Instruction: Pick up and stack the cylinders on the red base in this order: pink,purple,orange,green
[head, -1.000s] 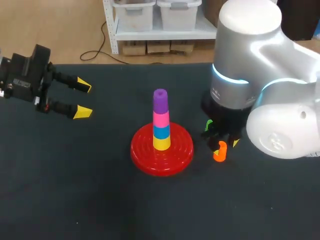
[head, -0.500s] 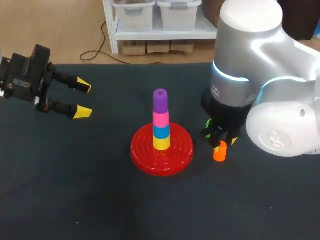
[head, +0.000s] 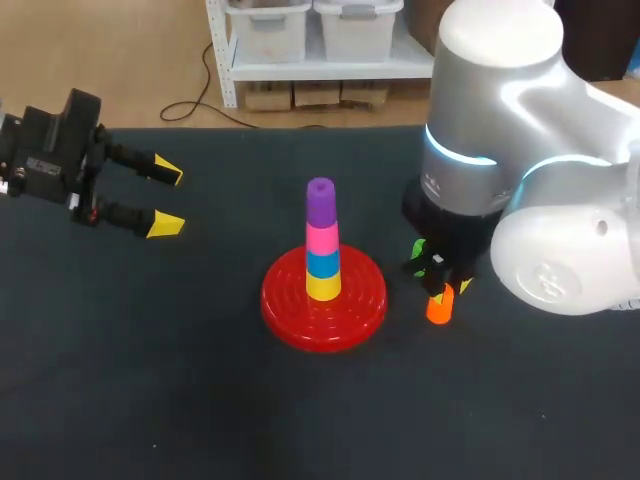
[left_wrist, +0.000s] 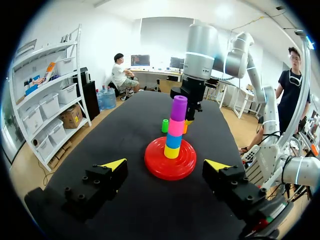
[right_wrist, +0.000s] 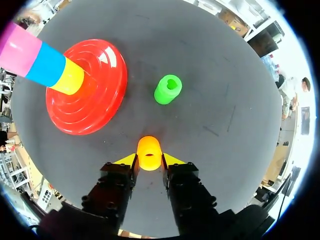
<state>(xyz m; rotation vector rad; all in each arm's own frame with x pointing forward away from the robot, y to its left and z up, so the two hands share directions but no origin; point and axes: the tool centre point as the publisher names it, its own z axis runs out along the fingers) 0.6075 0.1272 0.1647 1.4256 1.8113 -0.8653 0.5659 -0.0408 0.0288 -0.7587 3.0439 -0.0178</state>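
Note:
On the red base (head: 285, 300) stands a stack of yellow, blue, pink and purple cylinders, the purple cylinder (head: 320, 202) on top. To the right of the base the orange cylinder (head: 439, 306) stands on the table. My right gripper (head: 441, 287) comes down over it. In the right wrist view both yellow tips press the orange cylinder (right_wrist: 149, 152) from two sides. The green cylinder (right_wrist: 168, 89) stands ahead of it, apart, beside the red base (right_wrist: 95, 75). My left gripper (head: 165, 198) hangs open at the far left with nothing between its fingers.
The dark table mat (head: 150, 380) stretches bare in front of and to the left of the base. In the left wrist view the stack (left_wrist: 175, 127) stands ahead of my left gripper (left_wrist: 165, 164), with my right arm (left_wrist: 197, 65) behind it.
My right gripper's fingers have drawn in around the orange cylinder. The left arm and the stack have not moved.

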